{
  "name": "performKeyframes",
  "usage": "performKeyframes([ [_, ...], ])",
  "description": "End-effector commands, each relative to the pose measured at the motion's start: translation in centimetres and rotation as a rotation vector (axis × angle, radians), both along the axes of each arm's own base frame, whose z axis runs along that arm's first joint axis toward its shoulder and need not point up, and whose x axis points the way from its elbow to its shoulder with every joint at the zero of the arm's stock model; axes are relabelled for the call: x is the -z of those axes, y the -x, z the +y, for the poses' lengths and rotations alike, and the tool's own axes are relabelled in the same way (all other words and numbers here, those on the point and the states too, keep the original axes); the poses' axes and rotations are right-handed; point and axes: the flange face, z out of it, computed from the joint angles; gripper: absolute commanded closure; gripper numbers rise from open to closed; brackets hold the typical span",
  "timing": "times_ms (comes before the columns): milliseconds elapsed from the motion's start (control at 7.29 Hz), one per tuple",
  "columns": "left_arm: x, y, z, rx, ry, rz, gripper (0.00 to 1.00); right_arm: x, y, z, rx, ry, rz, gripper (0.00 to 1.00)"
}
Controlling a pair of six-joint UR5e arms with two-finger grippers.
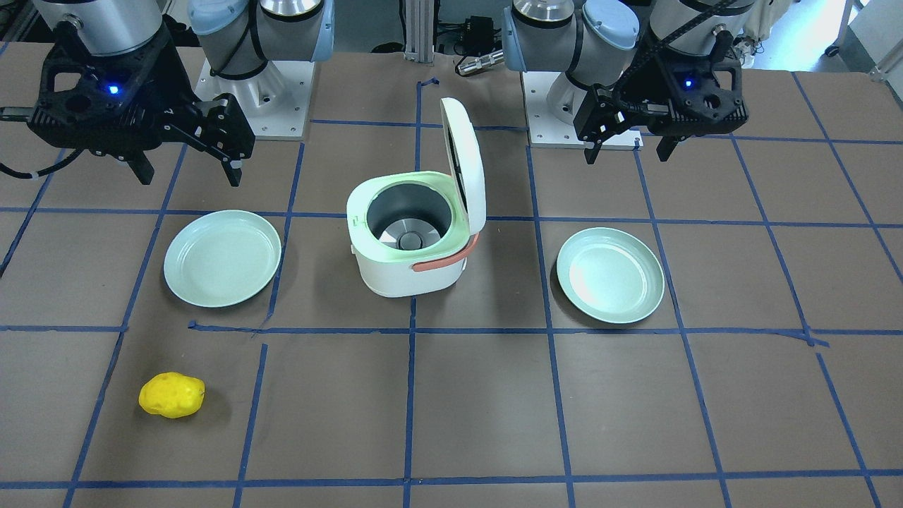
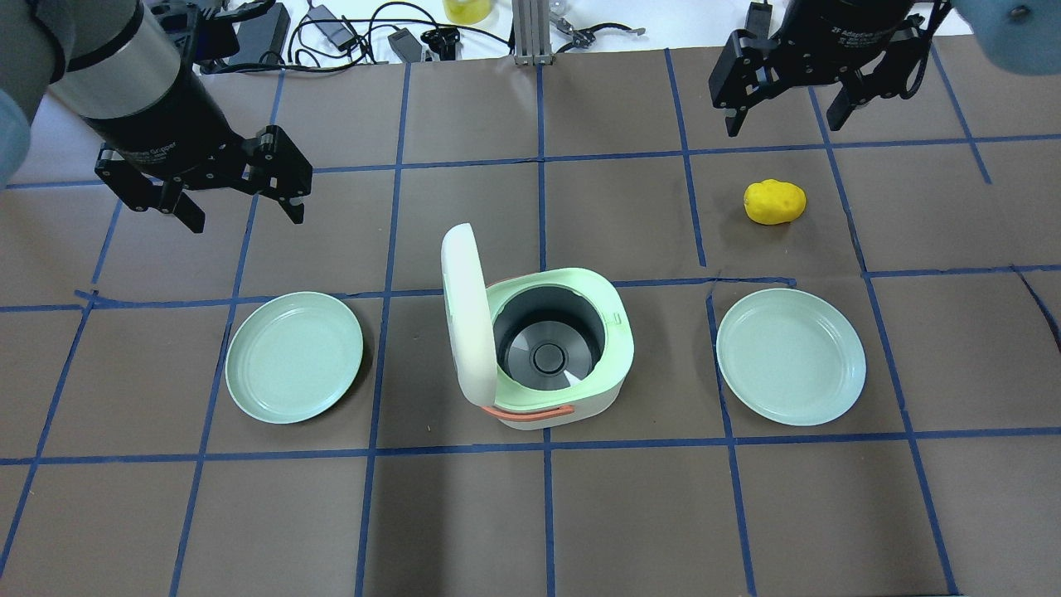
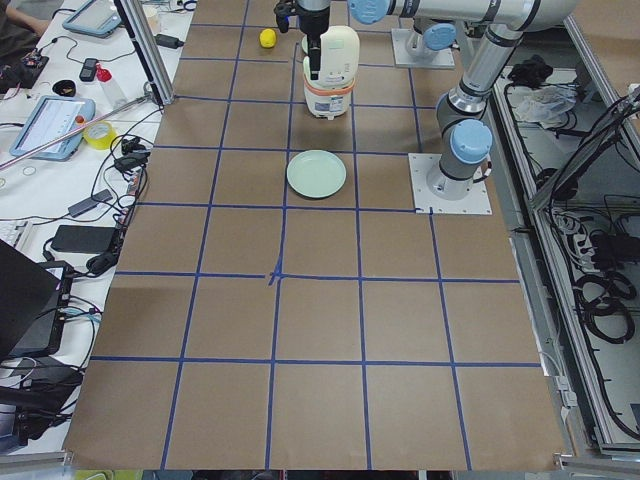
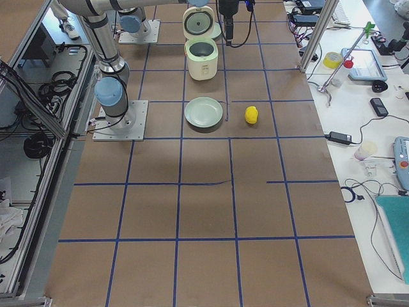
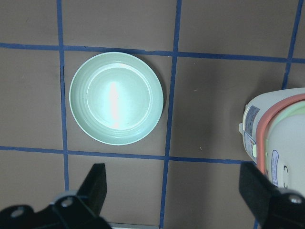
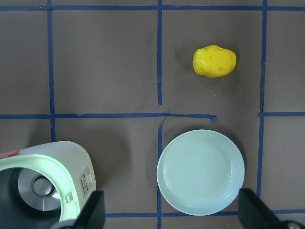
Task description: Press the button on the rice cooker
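Cooker (image 2: 617, 340): found at centre of overhead view, lid (image 2: 462, 315) raised.
Left gripper (image 2: 246, 217): held upper left, fingers spread, well apart from cooker.
Right gripper (image 2: 783, 124): held upper right, fingers spread, well apart from cooker.

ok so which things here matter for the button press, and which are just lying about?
Job: white rice cooker with pale green rim, lid standing open; its button isn't clearly visible.
Lying about: pale green round plate on the cooker's left; matching plate on its right; yellow lumpy potato-like object beyond that.
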Motion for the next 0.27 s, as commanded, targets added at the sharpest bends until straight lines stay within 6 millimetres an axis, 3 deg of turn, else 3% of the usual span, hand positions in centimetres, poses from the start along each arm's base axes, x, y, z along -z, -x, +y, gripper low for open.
performKeyframes([
  [0,0.0,0.0,0.0,0.0,0.0,0.0,0.0,0.05,0.05,0.02,0.0,0.0,0.002,0.0],
  [137,0.0,0.0,0.0,-0.002,0.0,0.0,0.0,0.05,0.05,0.01,0.0,0.0,0.002,0.0],
])
